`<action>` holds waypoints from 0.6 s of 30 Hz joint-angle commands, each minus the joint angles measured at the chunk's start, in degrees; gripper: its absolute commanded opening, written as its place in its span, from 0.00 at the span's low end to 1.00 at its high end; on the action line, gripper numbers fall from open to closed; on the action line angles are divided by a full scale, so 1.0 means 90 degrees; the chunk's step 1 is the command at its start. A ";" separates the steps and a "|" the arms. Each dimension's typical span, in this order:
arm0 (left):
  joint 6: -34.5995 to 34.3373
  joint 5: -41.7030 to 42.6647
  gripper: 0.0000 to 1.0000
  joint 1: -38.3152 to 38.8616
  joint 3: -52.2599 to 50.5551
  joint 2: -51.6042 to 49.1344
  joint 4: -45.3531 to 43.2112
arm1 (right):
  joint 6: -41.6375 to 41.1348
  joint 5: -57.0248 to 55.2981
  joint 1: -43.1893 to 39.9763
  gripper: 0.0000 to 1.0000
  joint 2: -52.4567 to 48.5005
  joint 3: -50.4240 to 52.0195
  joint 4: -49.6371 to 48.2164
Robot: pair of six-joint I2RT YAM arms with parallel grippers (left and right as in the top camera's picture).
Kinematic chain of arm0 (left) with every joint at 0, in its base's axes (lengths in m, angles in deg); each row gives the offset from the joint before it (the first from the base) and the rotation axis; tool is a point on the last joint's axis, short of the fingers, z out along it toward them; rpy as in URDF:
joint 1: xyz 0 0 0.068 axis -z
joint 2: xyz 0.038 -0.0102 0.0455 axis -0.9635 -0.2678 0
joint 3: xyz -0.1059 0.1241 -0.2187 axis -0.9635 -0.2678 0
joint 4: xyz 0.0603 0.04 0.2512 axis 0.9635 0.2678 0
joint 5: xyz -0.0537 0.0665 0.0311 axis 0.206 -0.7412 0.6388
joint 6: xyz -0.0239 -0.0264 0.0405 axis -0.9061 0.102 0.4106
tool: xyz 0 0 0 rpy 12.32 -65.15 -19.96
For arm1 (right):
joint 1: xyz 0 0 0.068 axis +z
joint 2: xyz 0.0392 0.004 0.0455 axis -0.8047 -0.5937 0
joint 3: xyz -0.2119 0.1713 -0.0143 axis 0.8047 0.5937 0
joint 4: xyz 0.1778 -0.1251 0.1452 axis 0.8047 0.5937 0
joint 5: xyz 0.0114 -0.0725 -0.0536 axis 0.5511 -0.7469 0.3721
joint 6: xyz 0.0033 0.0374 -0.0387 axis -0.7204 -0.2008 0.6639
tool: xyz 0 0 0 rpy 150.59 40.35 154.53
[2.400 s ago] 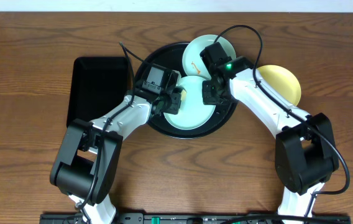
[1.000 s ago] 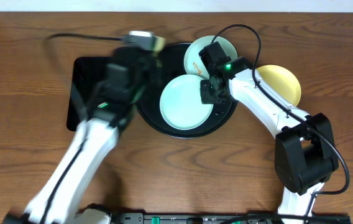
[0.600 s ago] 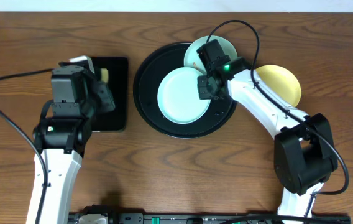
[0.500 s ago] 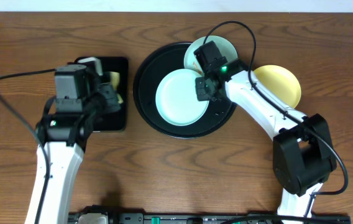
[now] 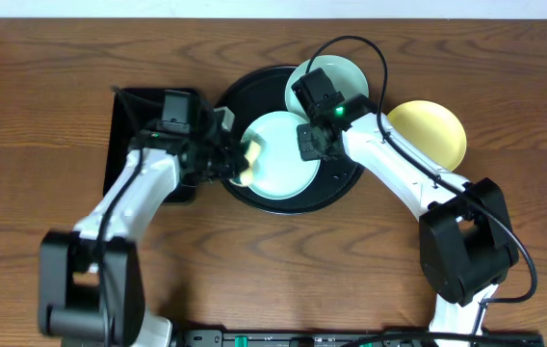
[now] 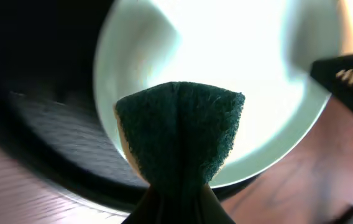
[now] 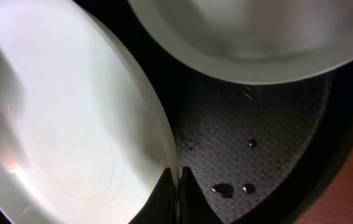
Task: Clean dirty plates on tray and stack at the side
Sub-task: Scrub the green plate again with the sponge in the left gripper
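1. Scrubbing is the step in hand: the left claw (image 5: 238,159), clamped on the sponge (image 6: 179,134), sits at the left edge of the mint plate (image 5: 278,159) in the round black tray (image 5: 293,205)
2. The right claw (image 7: 176,186) is pinched shut on that plate's right rim, steadying it
3. Next, I judge: wipe across the plate, then stack it by the yellow plate (image 5: 437,125)
4. Half a second earlier the left arm hung over the rectangular tray (image 5: 134,135); it has swung back, and the right grip is unchanged
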 commanded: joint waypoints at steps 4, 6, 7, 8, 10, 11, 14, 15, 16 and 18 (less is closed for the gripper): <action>-0.0027 0.1736 0.07 -0.0029 -0.0007 -0.0393 0.0041 | 0.0049 -0.0408 -0.0027 0.01 -0.0005 -0.0010 0.0126; -0.0182 0.1911 0.08 -0.0029 0.0015 -0.0391 0.0134 | 0.0049 -0.0406 -0.0027 0.01 -0.0005 -0.0010 0.0126; -0.0270 0.1989 0.08 -0.0029 0.0024 -0.0391 0.0192 | 0.0049 -0.0406 -0.0027 0.01 -0.0005 -0.0010 0.0126; -0.0347 0.2045 0.08 -0.0027 0.0024 -0.0393 0.0233 | 0.0049 -0.0406 -0.0027 0.01 -0.0005 -0.0010 0.0129; -0.0398 0.2186 0.07 -0.0019 0.0022 -0.0401 0.0359 | 0.0049 -0.0406 -0.0027 0.01 -0.0005 -0.0010 0.0126; -0.0401 0.2191 0.08 -0.0019 0.0022 -0.0408 0.0413 | 0.0049 -0.0406 -0.0027 0.01 -0.0005 -0.0010 0.0126; -0.0398 0.2181 0.08 -0.0010 0.0019 -0.0466 0.0544 | 0.0046 -0.0406 -0.0027 0.01 -0.0005 -0.0010 0.0119; -0.0401 0.2181 0.08 -0.0010 0.0019 -0.0515 0.0544 | 0.0046 -0.0406 -0.0027 0.01 -0.0005 -0.0010 0.0121; -0.0401 0.2181 0.08 -0.0010 0.0019 -0.0571 0.0539 | 0.0046 -0.0406 -0.0027 0.01 -0.0005 -0.0010 0.0121; -0.0401 0.2181 0.08 -0.0010 0.0019 -0.0736 0.0522 | 0.0046 -0.0406 -0.0027 0.01 -0.0005 -0.0010 0.0126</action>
